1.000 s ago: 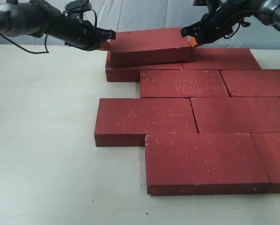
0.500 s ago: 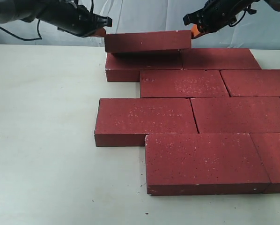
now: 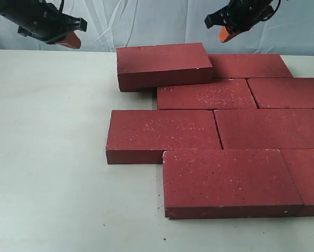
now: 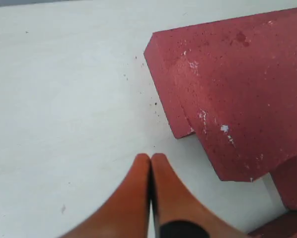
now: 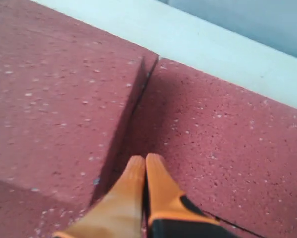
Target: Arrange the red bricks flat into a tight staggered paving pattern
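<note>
Several red bricks lie flat in staggered rows on the white table [image 3: 46, 147]. At the back left one red brick [image 3: 162, 62] rests skewed on top of another, whose corner [image 4: 184, 130] peeks out beneath it in the left wrist view. Its right end meets the back right brick [image 3: 251, 65]. My left gripper [image 3: 73, 41] [image 4: 151, 157] is shut and empty, in the air left of that brick. Shut and empty too, my right gripper [image 3: 225, 34] [image 5: 145, 158] hovers over the seam between the raised brick [image 5: 54, 89] and its neighbour [image 5: 228, 134].
Two bricks [image 3: 207, 93] [image 3: 288, 92] form the second row, two more [image 3: 162, 131] [image 3: 270, 126] the third, and a front pair [image 3: 228, 178] [image 3: 312, 176] runs off the right edge. A pale curtain [image 3: 146, 21] hangs behind the table.
Both grippers have drawn back from the ends of the back left brick, the left one far to the left. The brick, earlier pinched between them and lifted, now rests on the brick below.
</note>
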Robot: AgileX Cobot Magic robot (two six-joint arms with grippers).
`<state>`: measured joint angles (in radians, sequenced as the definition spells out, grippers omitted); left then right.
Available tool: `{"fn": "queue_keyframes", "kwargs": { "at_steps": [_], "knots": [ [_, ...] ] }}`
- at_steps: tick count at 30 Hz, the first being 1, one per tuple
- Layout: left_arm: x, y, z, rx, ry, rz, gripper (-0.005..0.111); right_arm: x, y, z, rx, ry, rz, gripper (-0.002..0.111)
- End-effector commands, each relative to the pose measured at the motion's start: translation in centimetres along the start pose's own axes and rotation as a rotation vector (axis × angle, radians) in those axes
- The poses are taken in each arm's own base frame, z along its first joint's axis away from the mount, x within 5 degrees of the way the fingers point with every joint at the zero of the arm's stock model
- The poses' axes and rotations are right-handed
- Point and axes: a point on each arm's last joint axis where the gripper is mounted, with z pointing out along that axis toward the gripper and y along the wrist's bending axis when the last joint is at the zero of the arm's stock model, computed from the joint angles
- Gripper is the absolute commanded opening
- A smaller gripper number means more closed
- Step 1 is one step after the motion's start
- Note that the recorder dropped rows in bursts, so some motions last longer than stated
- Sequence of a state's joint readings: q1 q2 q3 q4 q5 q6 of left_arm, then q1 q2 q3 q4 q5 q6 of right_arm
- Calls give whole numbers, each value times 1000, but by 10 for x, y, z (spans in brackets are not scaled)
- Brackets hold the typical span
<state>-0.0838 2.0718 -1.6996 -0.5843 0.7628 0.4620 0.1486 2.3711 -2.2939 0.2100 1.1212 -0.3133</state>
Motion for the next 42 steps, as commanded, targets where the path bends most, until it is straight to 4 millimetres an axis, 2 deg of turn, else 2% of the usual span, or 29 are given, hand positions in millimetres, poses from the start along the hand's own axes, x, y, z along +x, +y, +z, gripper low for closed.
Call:
{"fn": "queue_keyframes", "kwargs": {
  "at_steps": [1, 4, 8, 12, 19, 25, 29, 33, 40, 41, 42],
  "knots": [
    [15, -14, 46, 9, 57, 17, 0, 11, -9, 40, 9, 40, 25, -1],
    [21, -25, 67, 28, 78, 31, 0, 14, -9, 49, -8, 53, 32, -1],
    [23, -36, 80, 49, 69, 22, 0, 13, 1, 52, -46, 53, 15, -1],
    [23, -44, 83, 59, 67, 31, 0, 12, 8, 53, -77, 49, 13, -1],
    [16, -49, 77, 75, 50, 39, 0, 13, 18, 53, -131, 71, 14, -1],
    [5, -52, 55, 68, 13, 64, 0, 6, 34, 39, -141, 59, -19, -1],
    [-1, -42, 36, 56, 7, 55, 0, -2, 49, 21, -149, 21, -46, -1],
    [-1, -23, 18, 37, 24, 32, 0, -6, 68, 12, -166, 16, -73, -1],
    [13, 12, -14, -31, 42, -24, 0, -11, 128, 13, -213, -3, -148, -1],
    [18, 18, -21, -44, 42, -43, 0, -12, 149, 14, -231, -18, -177, -1],
    [21, 22, -25, -52, 42, -55, 0, -12, 159, 15, -241, -23, -190, -1]
  ]
}}
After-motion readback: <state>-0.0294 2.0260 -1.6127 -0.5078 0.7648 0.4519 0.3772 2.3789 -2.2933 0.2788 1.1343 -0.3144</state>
